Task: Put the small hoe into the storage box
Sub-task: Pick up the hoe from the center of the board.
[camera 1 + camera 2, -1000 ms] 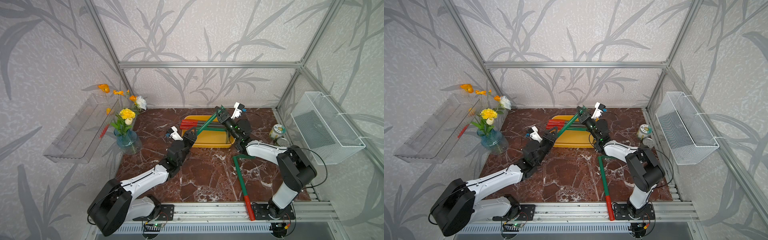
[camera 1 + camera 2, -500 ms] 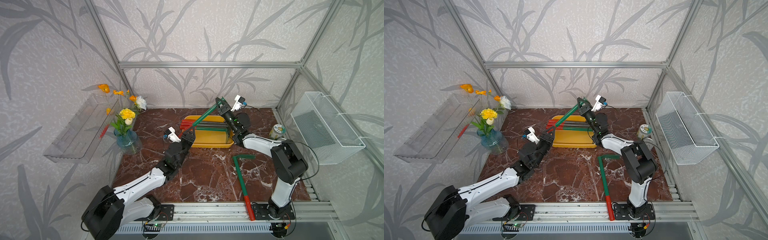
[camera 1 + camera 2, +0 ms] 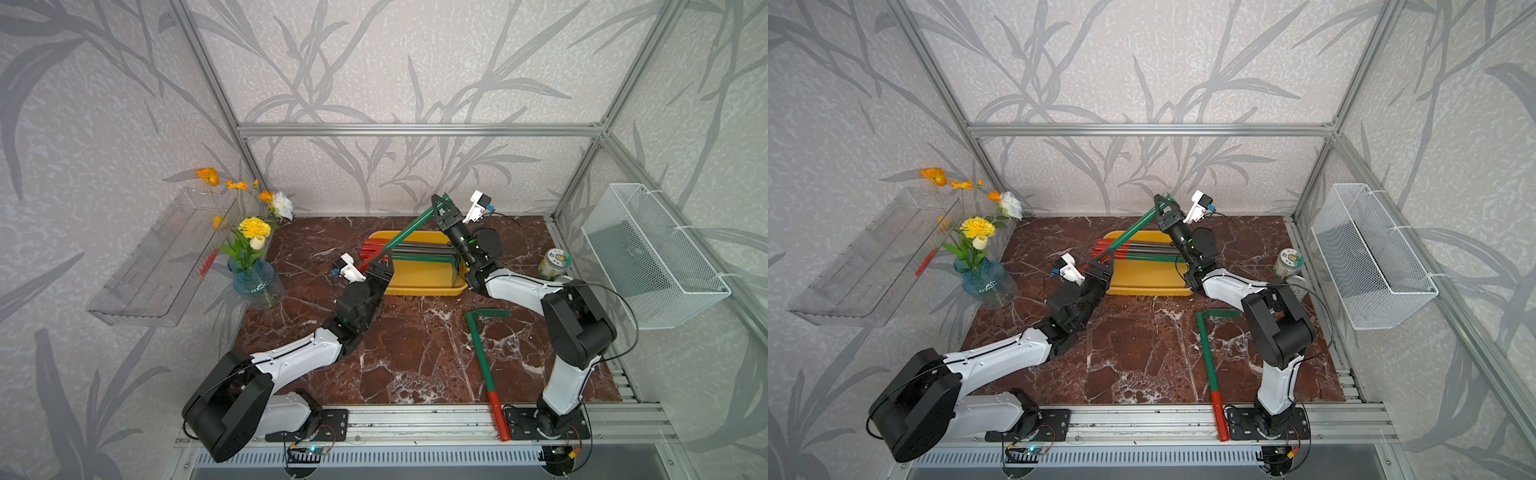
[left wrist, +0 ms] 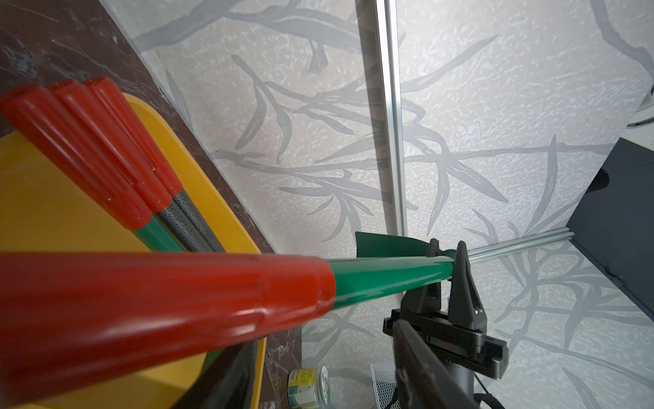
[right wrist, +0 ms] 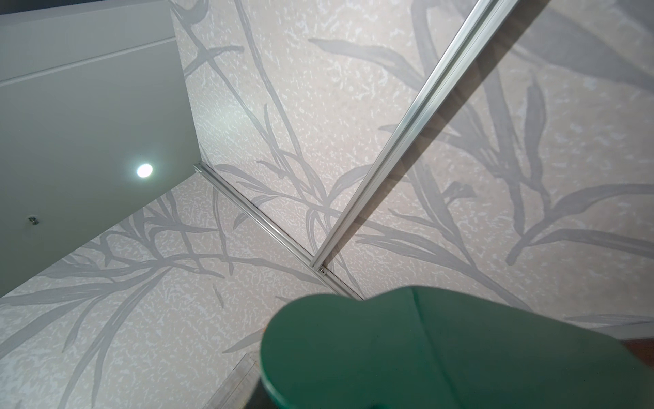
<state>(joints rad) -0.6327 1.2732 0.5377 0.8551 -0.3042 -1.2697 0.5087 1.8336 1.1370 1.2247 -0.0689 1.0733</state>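
The small hoe [image 3: 407,232] [image 3: 1133,228] has a green shaft, a green blade [image 5: 424,354] and a red handle [image 4: 159,301]. It slants over the yellow storage box [image 3: 419,278] [image 3: 1142,282] [image 4: 53,212] with its blade end raised. My right gripper [image 3: 441,208] [image 3: 1165,205] [image 4: 447,262] is shut on the shaft just below the blade. My left gripper [image 3: 380,264] [image 3: 1102,266] [image 4: 325,336] is at the low red handle end by the box's left rim, and its jaws stand apart beside the handle. Three red-handled tools [image 4: 106,152] lie in the box.
Another green hoe with a red handle [image 3: 482,361] lies on the marble at the front right, reaching over the front rail. A blue vase of flowers [image 3: 257,282] and a clear trough [image 3: 158,257] are at the left. A jar [image 3: 555,262] and a white wire basket [image 3: 652,257] are at the right.
My right gripper has lifted the hoe's blade end higher and farther back, and the shaft slants less steeply. My left gripper's jaws have widened at the red handle.
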